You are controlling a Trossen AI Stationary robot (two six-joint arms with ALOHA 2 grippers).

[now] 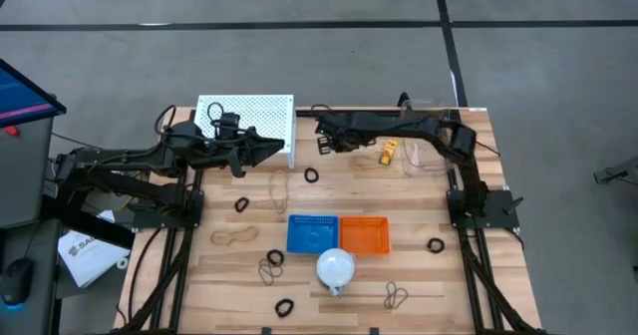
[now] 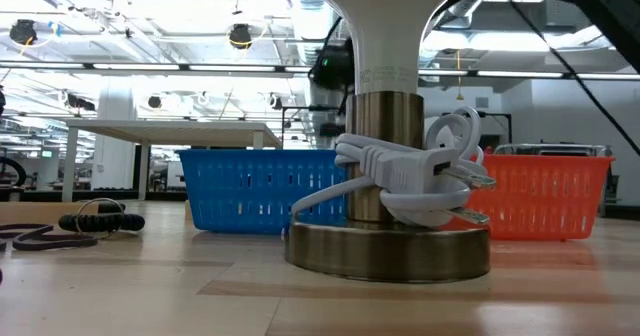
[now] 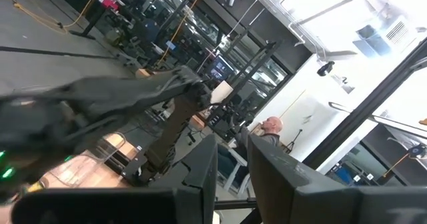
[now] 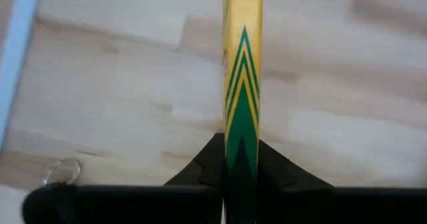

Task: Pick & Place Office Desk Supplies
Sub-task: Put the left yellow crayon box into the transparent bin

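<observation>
Right gripper (image 4: 241,174): jaws clenched on a flat yellow item with green chevrons (image 4: 242,84), held edge-on above the wooden surface (image 4: 120,104), near the far edge beside the white perforated board (image 1: 261,111). Left gripper (image 1: 271,149): raised and pointing toward the room; jaws appear nearly closed with nothing between them. Loose black rings (image 1: 311,175), tan rubber-band loops (image 1: 278,186) and a yellow packet (image 1: 388,153) lie scattered. Blue basket (image 1: 313,233) and orange basket (image 1: 364,234) sit side by side, touching, beside the white lamp (image 1: 335,266)
</observation>
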